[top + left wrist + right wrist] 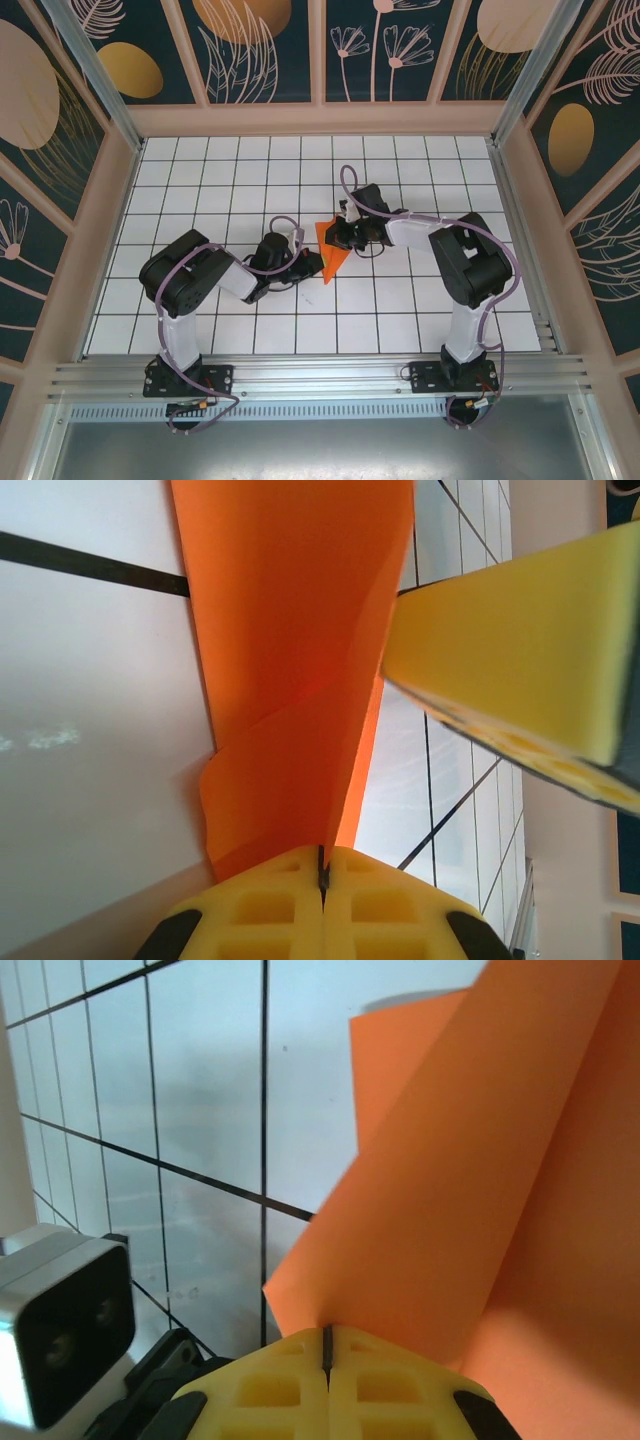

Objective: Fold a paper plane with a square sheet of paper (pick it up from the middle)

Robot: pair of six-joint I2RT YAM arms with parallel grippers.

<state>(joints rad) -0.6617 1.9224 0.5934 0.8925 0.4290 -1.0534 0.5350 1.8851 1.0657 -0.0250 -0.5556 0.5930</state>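
Out in the middle of the tiled table (400, 320), we're pinching the half-folded orange paper (333, 252) from both ends, left gripper (322, 875) and right gripper (327, 1345) both squeezed tight on it, so we're probably mid-crease and needing to line edges up carefully before flattening.

The left pincer (308, 266) and the right pincer (342, 236) stand close together, both clamped on the orange paper (330, 252), which fills the gap between them and leaves no way through. Ahead of both pincers, toward the back wall (320, 118), and out to their far sides, the tiled bench (200, 170) gives open room. Behind each pincer, its own arm (200, 275) blocks the way.
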